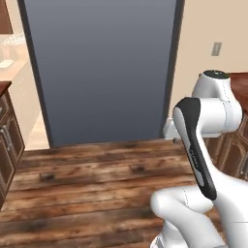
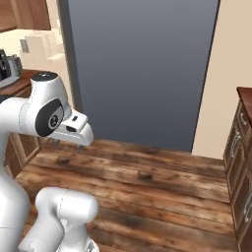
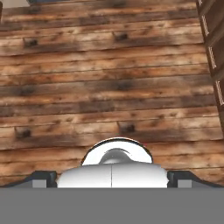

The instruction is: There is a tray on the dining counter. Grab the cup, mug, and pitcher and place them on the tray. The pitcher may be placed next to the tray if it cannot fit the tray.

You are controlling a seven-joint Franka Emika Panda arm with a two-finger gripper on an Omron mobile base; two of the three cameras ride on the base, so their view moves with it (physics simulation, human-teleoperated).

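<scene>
Wooden plank floor (image 1: 87,179) in front of a big grey door (image 1: 101,68), dark cabinets (image 2: 241,162) at the right, gripper (image 3: 112,177) wide open over the floor, holding nothing.

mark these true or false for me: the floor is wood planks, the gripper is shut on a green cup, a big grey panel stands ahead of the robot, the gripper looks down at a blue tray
1. The floor is wood planks. True.
2. The gripper is shut on a green cup. False: its fingertips stand wide apart with nothing between them.
3. A big grey panel stands ahead of the robot. True.
4. The hand view looks down at a blue tray. False: it looks at bare floor planks, with dark cabinet fronts at one edge.
</scene>
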